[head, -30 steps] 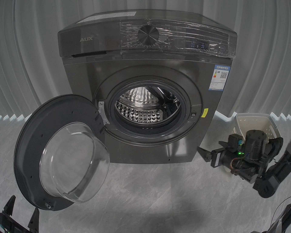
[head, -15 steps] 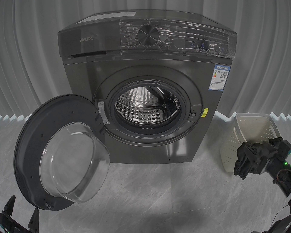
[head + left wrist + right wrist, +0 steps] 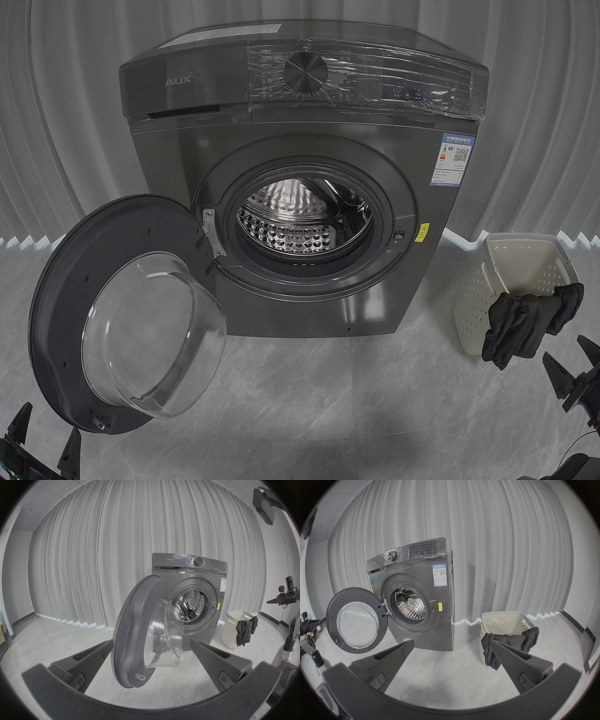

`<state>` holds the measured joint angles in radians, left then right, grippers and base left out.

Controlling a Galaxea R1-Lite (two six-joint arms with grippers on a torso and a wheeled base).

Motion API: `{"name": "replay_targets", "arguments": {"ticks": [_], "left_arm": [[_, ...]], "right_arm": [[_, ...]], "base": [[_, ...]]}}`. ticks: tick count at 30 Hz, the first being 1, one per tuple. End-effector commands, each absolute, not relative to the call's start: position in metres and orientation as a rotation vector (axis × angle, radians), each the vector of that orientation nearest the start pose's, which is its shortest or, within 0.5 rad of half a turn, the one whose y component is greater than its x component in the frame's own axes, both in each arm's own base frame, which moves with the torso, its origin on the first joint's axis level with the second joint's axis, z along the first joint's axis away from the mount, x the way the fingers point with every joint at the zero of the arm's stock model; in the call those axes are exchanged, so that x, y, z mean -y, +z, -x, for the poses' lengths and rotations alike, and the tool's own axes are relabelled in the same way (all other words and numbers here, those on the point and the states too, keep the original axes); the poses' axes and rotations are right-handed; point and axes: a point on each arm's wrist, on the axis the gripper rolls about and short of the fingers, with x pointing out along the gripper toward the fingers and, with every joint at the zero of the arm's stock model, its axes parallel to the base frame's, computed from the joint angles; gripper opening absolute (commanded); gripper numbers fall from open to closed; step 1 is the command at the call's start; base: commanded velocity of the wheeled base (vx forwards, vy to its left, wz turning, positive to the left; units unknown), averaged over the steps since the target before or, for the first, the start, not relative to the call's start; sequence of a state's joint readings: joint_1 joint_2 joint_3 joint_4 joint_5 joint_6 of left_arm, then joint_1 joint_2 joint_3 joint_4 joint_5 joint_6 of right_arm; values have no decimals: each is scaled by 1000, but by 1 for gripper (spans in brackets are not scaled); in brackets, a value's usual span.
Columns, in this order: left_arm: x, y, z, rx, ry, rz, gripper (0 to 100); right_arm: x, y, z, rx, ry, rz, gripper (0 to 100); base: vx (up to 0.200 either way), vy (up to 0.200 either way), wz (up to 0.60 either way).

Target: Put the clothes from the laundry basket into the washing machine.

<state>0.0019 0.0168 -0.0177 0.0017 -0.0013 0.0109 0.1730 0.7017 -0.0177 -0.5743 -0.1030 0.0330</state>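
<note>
Black garment (image 3: 519, 325) slung over the laundry basket (image 3: 525, 256) rim, both end effectors spread apart.
The washing machine (image 3: 187, 150) has its door (image 3: 125, 312) swung out leftward, and the basket sits on the floor just right of the machine. The garment runs lengthwise along the basket's near rim, its machine-side end drooping down the outer wall. The right end effector (image 3: 562, 347) hovers farther out from the machine than the basket, and the left end effector (image 3: 51, 419) sits low before the door.

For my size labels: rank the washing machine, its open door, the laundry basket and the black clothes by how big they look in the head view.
1. washing machine
2. door, nearer the camera, so perhaps flattered
3. laundry basket
4. black clothes, draped over the basket's rim
</note>
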Motion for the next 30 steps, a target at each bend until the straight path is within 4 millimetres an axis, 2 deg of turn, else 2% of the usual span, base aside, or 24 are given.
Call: {"name": "replay_targets", "arguments": {"ticks": [1, 7, 17, 30], "left_arm": [[0, 76, 23, 0, 2, -11, 100], [0, 76, 23, 0, 0, -11, 100], [0, 76, 23, 0, 0, -11, 100], [0, 76, 23, 0, 2, -9, 100]], "right_arm": [[1, 116, -7, 52, 21, -32, 100], [3, 94, 15, 59, 28, -29, 100], [0, 77, 23, 17, 3, 11, 100], [0, 77, 23, 15, 3, 0, 100]], "base": [[0, 0, 0], [0, 0, 0], [0, 0, 0], [0, 0, 0]]}}
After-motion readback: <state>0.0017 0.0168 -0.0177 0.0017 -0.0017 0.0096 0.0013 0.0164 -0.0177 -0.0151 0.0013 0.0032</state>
